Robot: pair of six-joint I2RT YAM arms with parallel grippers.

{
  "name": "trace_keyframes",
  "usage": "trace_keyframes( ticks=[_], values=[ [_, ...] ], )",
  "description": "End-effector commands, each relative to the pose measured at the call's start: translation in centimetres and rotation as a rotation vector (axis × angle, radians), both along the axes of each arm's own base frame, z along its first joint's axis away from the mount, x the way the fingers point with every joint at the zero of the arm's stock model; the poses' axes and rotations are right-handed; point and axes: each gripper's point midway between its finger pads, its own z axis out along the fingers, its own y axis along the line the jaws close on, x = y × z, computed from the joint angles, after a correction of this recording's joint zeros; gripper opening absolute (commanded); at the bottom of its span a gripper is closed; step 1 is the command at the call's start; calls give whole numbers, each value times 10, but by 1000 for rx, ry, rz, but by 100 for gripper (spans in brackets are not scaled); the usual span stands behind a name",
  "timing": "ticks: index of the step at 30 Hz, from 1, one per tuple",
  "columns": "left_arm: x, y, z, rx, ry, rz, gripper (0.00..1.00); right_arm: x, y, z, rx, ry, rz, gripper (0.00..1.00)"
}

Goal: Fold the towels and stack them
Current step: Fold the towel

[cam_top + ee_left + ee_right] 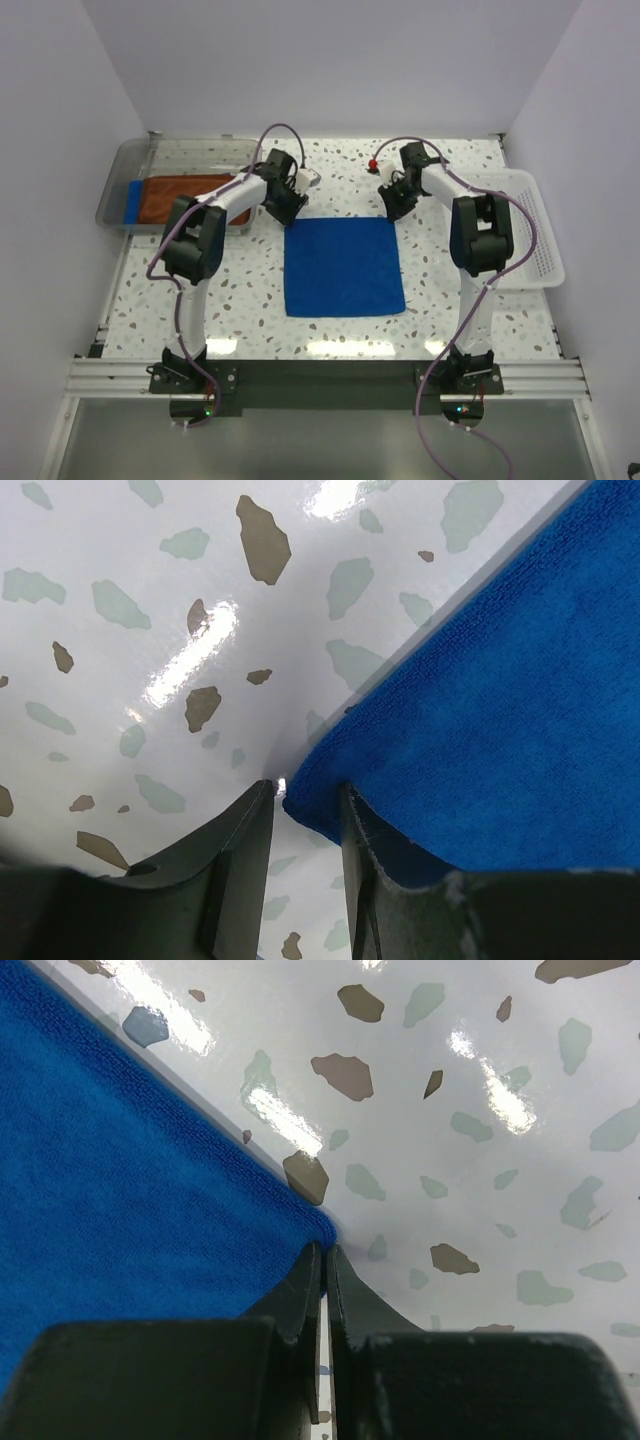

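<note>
A royal blue towel (345, 265) lies flat and square in the middle of the table. My left gripper (287, 208) is at its far left corner. In the left wrist view that gripper (308, 790) is open, its jaws apart on either side of the towel's corner (480, 710). My right gripper (393, 205) is at the far right corner. In the right wrist view it (327, 1248) is shut, with the tip of the towel's corner (150, 1190) pinched at its fingertips. A rust-brown towel (185, 198) and another blue towel (133, 200) lie in the tray at the left.
The clear plastic tray (120, 165) stands at the back left, close to the left arm's elbow. A white mesh basket (530, 240) sits at the right edge beside the right arm. The speckled white table (250, 310) surrounds the flat towel.
</note>
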Motion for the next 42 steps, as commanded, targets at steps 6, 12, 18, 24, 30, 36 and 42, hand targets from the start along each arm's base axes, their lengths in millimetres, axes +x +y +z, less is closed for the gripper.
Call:
trace_keyframes(
  ticks=[6, 12, 18, 24, 30, 36, 42],
  values=[
    [0, 7, -32, 41, 57, 6, 40, -13, -8, -17, -40, 49, 38, 0],
    [-1, 10, -40, 49, 77, -5, 27, -11, -7, -14, -36, 45, 45, 0],
    [7, 10, -29, 57, 42, -36, 0, -1, -8, 2, -49, 3, 40, 0],
    [35, 8, 18, 50, -111, -39, 0, 22, -5, 43, -38, -148, 4, 0],
    [45, 9, 67, 16, -251, -15, 0, 32, -3, 81, -32, -309, -46, 0],
    [41, 12, 93, -17, -324, 22, 0, 27, 3, 106, -1, -408, -86, 0],
    [24, 18, 108, -55, -337, 101, 0, 12, 0, 118, -27, -438, -150, 0]
  ],
)
